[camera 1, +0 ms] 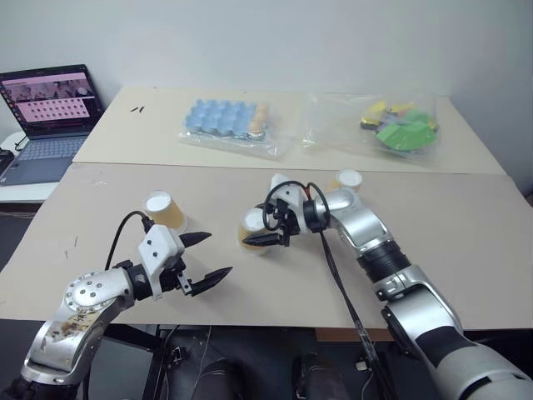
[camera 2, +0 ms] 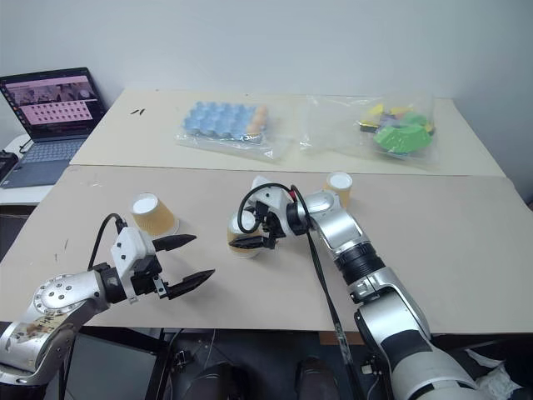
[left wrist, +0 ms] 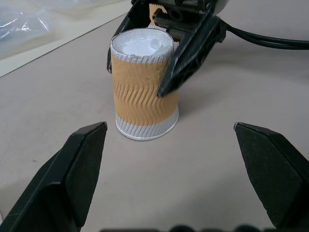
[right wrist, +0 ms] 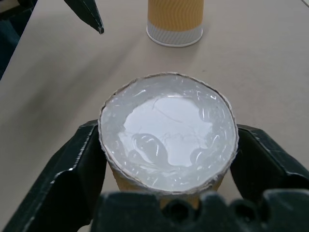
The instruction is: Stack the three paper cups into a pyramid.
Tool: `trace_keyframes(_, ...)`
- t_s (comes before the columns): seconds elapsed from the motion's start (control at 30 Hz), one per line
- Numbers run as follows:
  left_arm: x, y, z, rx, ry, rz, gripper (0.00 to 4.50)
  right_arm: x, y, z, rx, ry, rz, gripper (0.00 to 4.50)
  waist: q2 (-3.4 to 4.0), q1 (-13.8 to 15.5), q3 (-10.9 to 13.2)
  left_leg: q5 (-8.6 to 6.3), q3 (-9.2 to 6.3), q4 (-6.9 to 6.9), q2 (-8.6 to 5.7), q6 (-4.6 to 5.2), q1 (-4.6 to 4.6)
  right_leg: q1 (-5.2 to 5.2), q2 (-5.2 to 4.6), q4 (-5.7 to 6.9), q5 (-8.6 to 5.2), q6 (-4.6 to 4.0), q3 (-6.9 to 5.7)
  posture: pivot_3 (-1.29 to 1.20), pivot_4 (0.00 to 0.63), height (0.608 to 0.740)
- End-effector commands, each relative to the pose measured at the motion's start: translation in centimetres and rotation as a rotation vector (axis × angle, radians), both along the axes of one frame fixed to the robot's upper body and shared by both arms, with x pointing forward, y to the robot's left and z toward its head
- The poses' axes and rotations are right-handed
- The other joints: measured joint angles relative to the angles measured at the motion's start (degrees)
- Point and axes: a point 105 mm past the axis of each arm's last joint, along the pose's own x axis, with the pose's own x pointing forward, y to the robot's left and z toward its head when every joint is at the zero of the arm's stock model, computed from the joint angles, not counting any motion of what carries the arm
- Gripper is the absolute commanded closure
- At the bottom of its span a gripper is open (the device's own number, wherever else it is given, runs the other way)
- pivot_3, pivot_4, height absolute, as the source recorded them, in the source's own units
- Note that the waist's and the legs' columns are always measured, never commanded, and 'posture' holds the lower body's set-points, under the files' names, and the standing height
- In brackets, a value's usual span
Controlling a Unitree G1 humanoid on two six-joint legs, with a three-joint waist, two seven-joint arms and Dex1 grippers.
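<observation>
Three cups stand upside down on the counter [camera 1: 466,250], well apart, so no pyramid yet. The middle cup [camera 1: 252,232] sits between the fingers of the right tool [camera 1: 268,234]. The fingers flank its sides, but I cannot tell whether they press it or have just let go. It rests on the counter, so this looks like the placing of a base cup.

The left cup [camera 1: 164,211] stands just beyond the left tool [camera 1: 204,258], which is spread wide and grasps nothing. The right cup [camera 1: 348,182] waits behind the right arm, apart from the others.

Judgement: the base pair is not formed. Next, the right tool needs to back off without tipping the middle cup. Then a second cup must be set touching it, and the third centred on top.
</observation>
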Motion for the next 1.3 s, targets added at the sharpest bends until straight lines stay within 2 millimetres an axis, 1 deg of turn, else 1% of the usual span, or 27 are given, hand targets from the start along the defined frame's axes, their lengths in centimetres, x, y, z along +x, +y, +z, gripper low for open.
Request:
trace_keyframes(0.03,-0.1,-0.4,1.0,0.004,-0.048,-0.016,0.0,-0.7,-1.4,4.1,0.091,-0.086,-0.001,0.07,0.0,0.2,0.0,0.0,0.0,0.0,0.0,0.0,-0.05,-0.03,0.0,-0.02,0.0,0.0,-0.01,0.0,0.15,0.712)
trace_keyframes(0.07,-0.1,-0.4,1.0,0.005,-0.049,-0.018,0.0,-1.2,-2.5,5.2,0.127,-0.084,-0.019,0.07,0.0,0.3,0.0,0.0,-0.02,-0.01,0.0,0.0,-0.08,-0.04,-0.01,-0.02,0.0,0.0,-0.02,0.0,0.15,0.712)
trace_keyframes(0.1,-0.1,-0.4,0.9,0.007,-0.049,-0.019,0.0,-1.7,-4.3,6.6,0.178,-0.075,-0.056,0.07,0.0,0.4,0.0,-0.01,-0.04,-0.01,-0.01,0.01,-0.11,-0.04,-0.01,-0.03,0.0,0.0,-0.03,0.0,0.15,0.712)
trace_keyframes(0.13,-0.1,-0.4,0.9,0.008,-0.049,-0.019,0.0,-2.3,-5.4,7.4,0.207,-0.069,-0.081,0.07,0.0,0.8,0.0,-0.01,-0.07,-0.01,-0.01,0.01,-0.16,-0.04,-0.01,-0.03,0.0,0.0,-0.06,0.0,0.15,0.712)
trace_keyframes(0.2,-0.2,-0.3,0.9,0.008,-0.049,-0.018,0.0,-3.5,-8.4,8.3,0.278,-0.026,-0.155,0.07,-0.01,1.1,0.0,-0.03,-0.22,-0.01,-0.04,0.06,-0.29,-0.02,-0.04,-0.05,0.0,0.0,-0.2,0.0,0.15,0.712)
trace_keyframes(0.23,-0.2,-0.2,0.9,0.01,-0.05,-0.016,0.0,-4.2,-9.9,8.3,0.304,0.008,-0.199,0.07,-0.01,1.1,0.0,-0.05,-0.25,0.0,-0.04,0.08,-0.32,-0.02,-0.04,-0.1,0.0,0.0,-0.22,0.0,0.15,0.712)
trace_keyframes(0.27,-0.3,-0.2,0.9,0.01,-0.049,-0.014,0.0,-5.0,-11.6,7.9,0.323,0.037,-0.244,0.07,-0.02,1.2,0.0,-0.05,-0.26,-0.02,-0.04,0.09,-0.31,0.0,-0.04,-0.23,0.0,0.0,-0.24,0.0,0.15,0.712)
trace_keyframes(0.3,-0.3,-0.1,0.9,0.01,-0.049,-0.013,0.0,-5.6,-12.7,7.4,0.331,0.053,-0.29,0.07,-0.02,1.4,0.0,-0.05,-0.31,-0.03,-0.03,0.09,-0.3,0.02,-0.03,-0.41,0.0,0.0,-0.26,0.0,0.15,0.712)
trace_keyframes(0.33,-0.3,-0.1,0.9,0.011,-0.049,-0.012,0.0,-5.5,-14.1,6.4,0.307,0.065,-0.388,0.07,-0.02,1.4,0.0,-0.06,-0.39,-0.05,-0.02,0.09,-0.29,0.08,-0.01,-0.45,0.0,0.0,-0.32,0.0,0.15,0.712)
trace_keyframes(0.43,-0.4,-0.2,0.9,0.004,-0.047,-0.018,0.0,-3.1,-18.8,2.4,0.164,0.044,-0.771,0.07,-0.02,0.7,0.0,-0.05,-0.39,-0.03,-0.02,0.07,-0.17,0.13,-0.01,-0.35,0.01,-0.01,-0.21,0.0,0.15,0.712)
trace_keyframes(0.5,-0.5,-0.4,1.1,0.001,-0.051,-0.027,0.0,-1.8,-20.7,0.8,0.113,0.022,-0.947,0.07,-0.02,0.2,0.0,-0.03,-0.31,-0.02,-0.04,0.04,-0.05,0.15,-0.03,-0.24,0.04,-0.04,-0.09,0.0,0.15,0.712)
trace_keyframes(0.53,-0.5,-0.5,1.2,-0.002,-0.055,-0.031,0.0,-1.4,-21.2,0.5,0.103,0.012,-0.996,0.07,-0.02,0.0,0.0,-0.03,-0.29,-0.02,-0.04,0.04,-0.02,0.14,-0.03,-0.17,0.04,-0.04,-0.04,0.0,0.15,0.712)
trace_keyframes(0.6,-0.4,-0.6,1.6,-0.009,-0.066,-0.037,0.0,-0.6,-21.2,0.2,0.111,-0.018,-1.044,0.07,-0.02,-0.1,0.0,0.02,-0.27,-0.02,-0.03,-0.03,0.04,0.12,-0.01,-0.03,0.04,-0.05,0.03,0.0,0.15,0.712)
trace_keyframes(0.7,-0.3,-0.5,1.9,-0.003,-0.075,-0.046,0.0,1.3,-21.0,0.6,0.185,-0.028,-1.11,0.07,0.0,-0.3,0.0,0.08,-0.27,-0.03,0.03,-0.14,0.09,0.09,0.09,0.05,0.07,-0.1,0.07,0.0,0.15,0.712)
trace_keyframes(0.83,-0.2,-0.4,1.9,0.001,-0.075,-0.048,0.0,3.2,-19.5,1.1,0.244,-0.024,-1.098,0.07,0.01,-0.2,0.0,0.11,-0.26,-0.02,0.01,-0.14,0.07,0.08,0.1,0.06,0.09,-0.13,0.06,0.0,0.15,0.712)
trace_keyframes(0.97,-0.1,-0.5,1.9,0.003,-0.077,-0.051,0.0,4.9,-19.3,1.6,0.255,-0.05,-1.116,0.07,0.01,0.2,0.0,0.11,-0.25,-0.03,-0.02,-0.13,0.01,0.07,0.1,-0.02,0.05,-0.08,0.01,0.0,0.15,0.712)
trace_keyframes(1.07,-0.1,-0.5,1.9,0.007,-0.077,-0.047,0.0,5.9,-19.3,2.1,0.272,-0.068,-1.13,0.07,0.01,0.3,0.0,0.08,-0.23,-0.05,-0.05,-0.09,-0.08,0.03,0.08,-0.12,0.03,-0.04,-0.01,0.0,0.15,0.712)
trace_keyframes(1.3,-0.2,-0.4,1.8,0.008,-0.076,-0.038,0.0,7.5,-18.7,3.1,0.307,-0.092,-1.139,0.07,0.02,0.0,0.0,0.07,-0.16,-0.06,-0.02,-0.08,-0.07,0.03,0.09,-0.13,0.02,-0.04,0.0,0.0,0.15,0.712)
